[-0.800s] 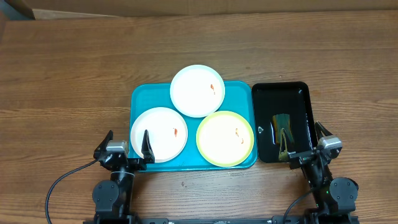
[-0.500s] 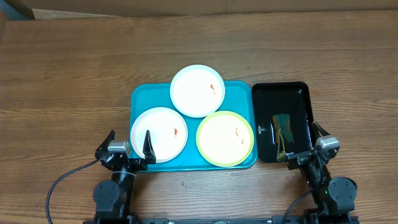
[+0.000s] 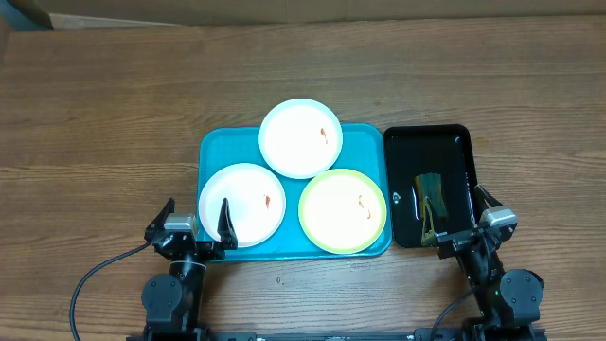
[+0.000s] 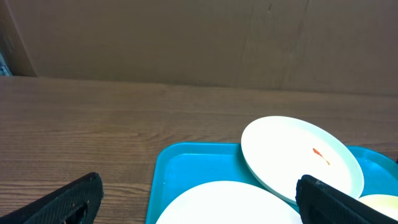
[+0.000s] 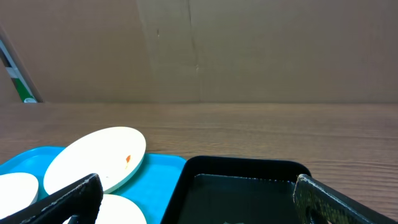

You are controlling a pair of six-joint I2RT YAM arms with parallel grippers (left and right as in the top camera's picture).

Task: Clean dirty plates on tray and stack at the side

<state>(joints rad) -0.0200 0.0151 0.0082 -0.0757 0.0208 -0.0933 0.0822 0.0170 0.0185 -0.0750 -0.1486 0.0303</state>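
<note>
So nothing was cleaned yet: all three plates [image 3: 301, 138] lay smeared on the turquoise tray [image 3: 365, 140], none stacked aside, the sponge [image 3: 431, 189] sat in the black tray [image 3: 426, 142], and my left gripper [image 3: 194, 217] and right gripper [image 3: 460, 214] hung spread, empty

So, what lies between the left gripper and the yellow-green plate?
The near white plate, on the blue tray, lies between the left gripper and the yellow-green plate; the overhead view shows it.

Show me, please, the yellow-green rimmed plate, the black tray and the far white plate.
yellow-green rimmed plate [image 3: 343, 210]: overhead view, its centre.
black tray [image 3: 428, 144]: overhead view, bare floor, far end.
far white plate [image 3: 301, 138]: overhead view, its centre.
</note>
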